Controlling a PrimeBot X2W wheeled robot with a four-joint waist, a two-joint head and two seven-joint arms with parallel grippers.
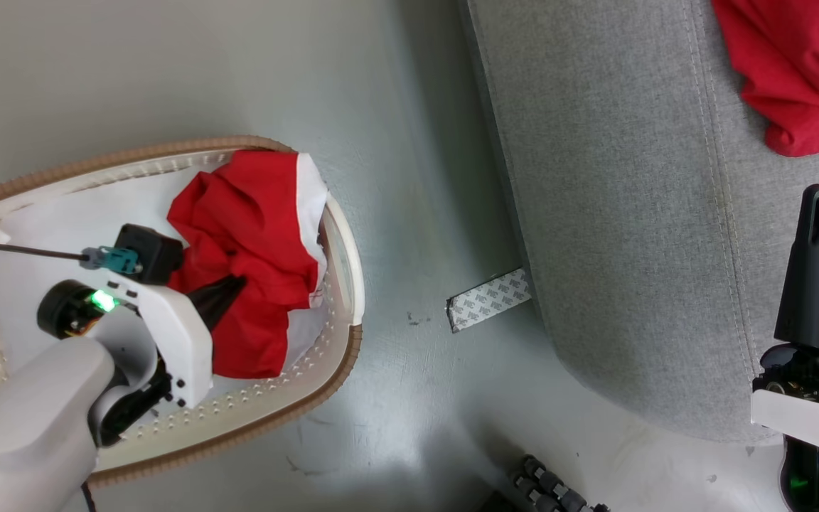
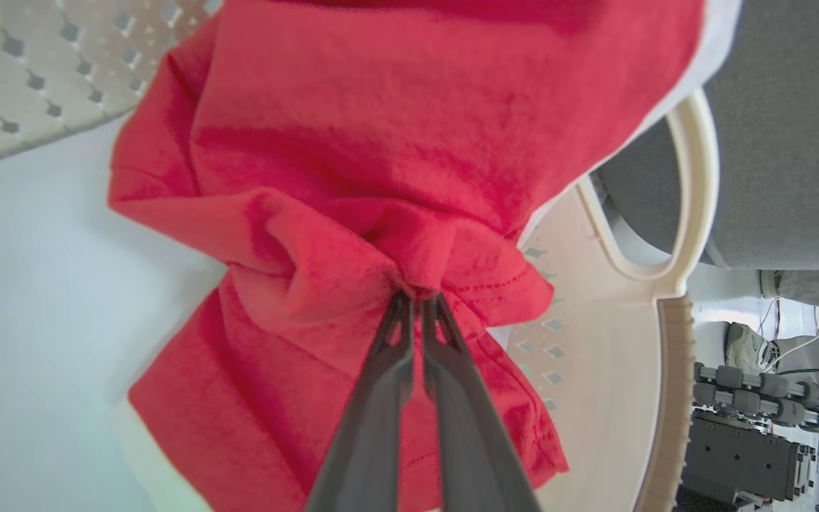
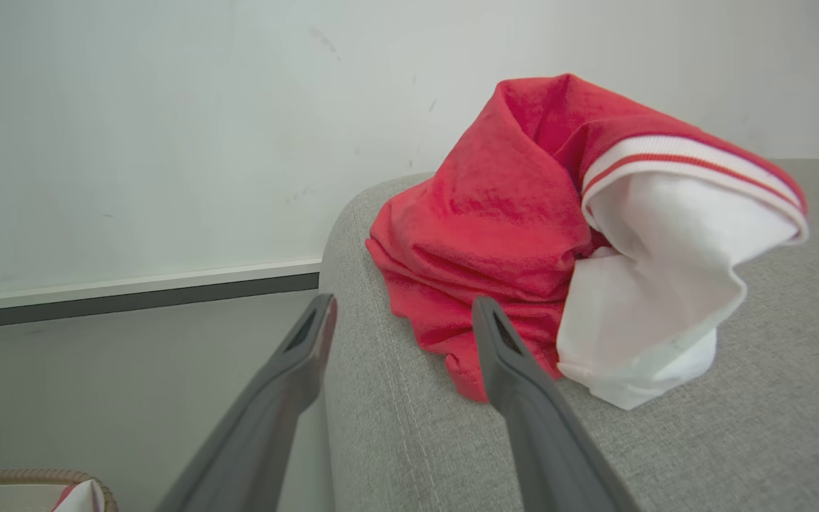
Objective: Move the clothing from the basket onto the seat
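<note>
A red garment with a white panel point(image 1: 253, 235) lies crumpled in the cream basket point(image 1: 342, 249) with its brown rim. My left gripper point(image 1: 221, 295) reaches into the basket and is shut on a bunched fold of that red clothing point(image 2: 352, 178); the two dark fingers meet at the pinch point(image 2: 415, 299). A second red and white garment point(image 1: 800, 64) lies on the grey seat point(image 1: 630, 178), its striped cuff showing in the right wrist view point(image 3: 523, 213). My right gripper point(image 3: 402, 313) hangs open over the seat's edge, short of that garment, with one finger point(image 1: 807, 263) showing in the head view.
A pale lining sheet point(image 1: 75, 220) covers the basket floor. A strip of printed tape point(image 1: 489, 299) lies on the grey floor between basket and seat. Part of my wheeled base point(image 1: 548, 487) shows at the bottom. A white wall point(image 3: 168, 128) stands behind the seat.
</note>
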